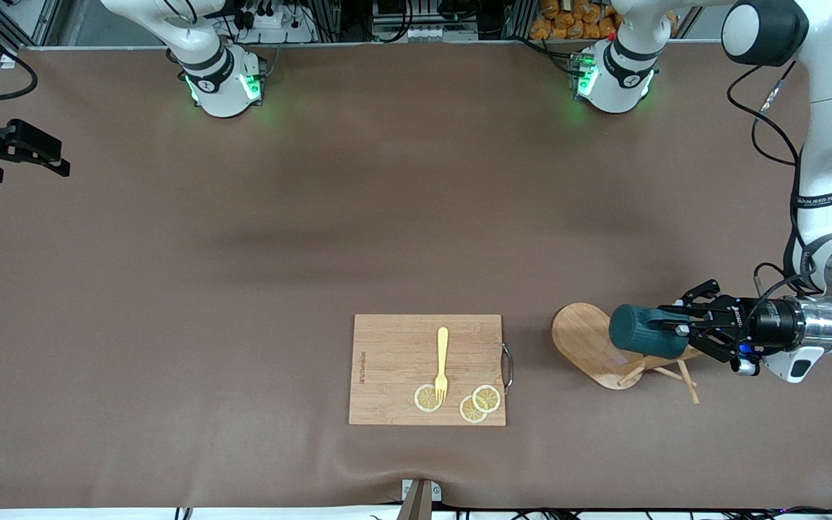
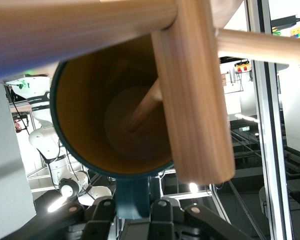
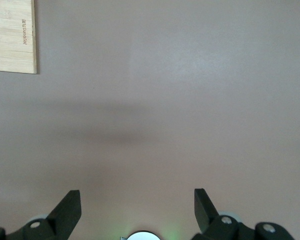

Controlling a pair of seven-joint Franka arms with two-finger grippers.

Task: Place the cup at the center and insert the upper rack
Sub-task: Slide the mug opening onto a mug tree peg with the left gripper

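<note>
The dark teal cup hangs sideways in my left gripper, which is shut on the cup's handle. The cup is over the upper rack, a bamboo mug tree lying tipped on its side toward the left arm's end of the table, with thin pegs sticking out. In the left wrist view the cup's tan inside has a peg reaching into it, and the rack's post crosses in front. The handle sits between the fingers. My right gripper is open and empty over the right arm's end of the table, and also shows in the right wrist view.
A rectangular bamboo cutting board lies near the front middle of the table, beside the rack. It carries a yellow fork and lemon slices. Its corner shows in the right wrist view. The brown table spreads around.
</note>
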